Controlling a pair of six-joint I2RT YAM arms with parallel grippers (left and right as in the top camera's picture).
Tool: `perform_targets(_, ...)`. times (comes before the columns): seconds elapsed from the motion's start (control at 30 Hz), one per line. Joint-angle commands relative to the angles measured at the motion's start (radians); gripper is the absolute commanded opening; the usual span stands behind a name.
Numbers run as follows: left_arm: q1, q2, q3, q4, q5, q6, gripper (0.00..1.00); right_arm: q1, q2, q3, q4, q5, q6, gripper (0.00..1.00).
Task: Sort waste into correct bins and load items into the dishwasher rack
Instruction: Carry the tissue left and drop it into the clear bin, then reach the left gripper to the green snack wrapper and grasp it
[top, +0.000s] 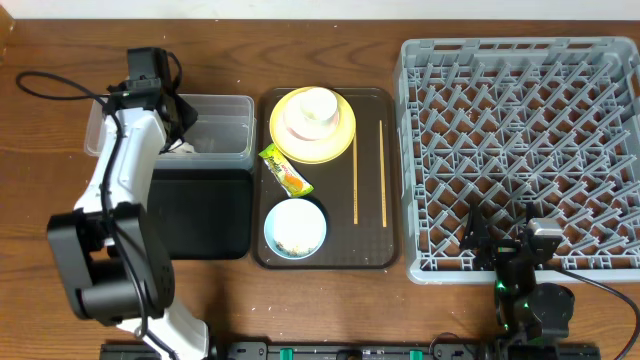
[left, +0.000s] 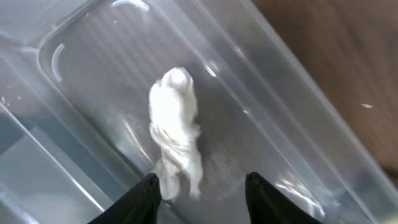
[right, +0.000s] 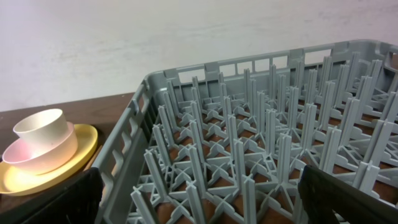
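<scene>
Left end effector (left: 205, 199) hangs over the clear tub (top: 225, 110), fingers apart, nothing clamped between them. The white tissue (left: 176, 134) lies right below and just ahead of it on the tub floor. It's a twisted strip, and its long axis runs straight out from the gap between the fingers. Its near end sits close beside one finger, and whether it touches I can't tell, because the wrist view cuts the fingers off at the frame edge. So the tissue looks binned. My read is that the snack wrapper (top: 284, 168) comes next. From this end effector it lies off to the right and back toward the robot, on the brown tray (top: 380, 250). It lies slanted, far end left and near end right, between the yellow plate (top: 340, 145) and the blue bowl (top: 295, 228). The left arm is clearly the nearer one. The right end effector (right: 199, 199) sits well apart at the near edge of the rack (top: 520, 140), fingers spread wide with only pegs ahead. The chopsticks (top: 368, 170) lie between wrapper and rack, pointing straight away from the robot. From overhead the left arm hides most of the tissue. The scraps in the blue bowl are only faint specks, hard to make out.
</scene>
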Motion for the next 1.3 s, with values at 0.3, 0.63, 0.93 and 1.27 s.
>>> perform_targets(0.3, -0.028, -0.299, 0.008, -0.298, 0.283, 0.127, 0.54, -0.008, -0.004, -0.003, -0.001, -0.004, -0.005, 0.99)
perform_targets(0.63, -0.244, -0.298, -0.064, -0.442, 0.271, 0.179, 0.54, -0.008, -0.004, -0.003, -0.002, -0.004, -0.005, 0.99)
perform_targets(0.93, -0.417, -0.293, -0.225, -0.244, 0.237, 0.178, 0.54, -0.008, -0.004, -0.003, -0.002, -0.004, -0.005, 0.99)
perform_targets(1.27, -0.477, -0.291, -0.329, -0.053, 0.195, 0.174, 0.54, -0.008, -0.004, -0.003, -0.001, -0.004, -0.005, 0.99)
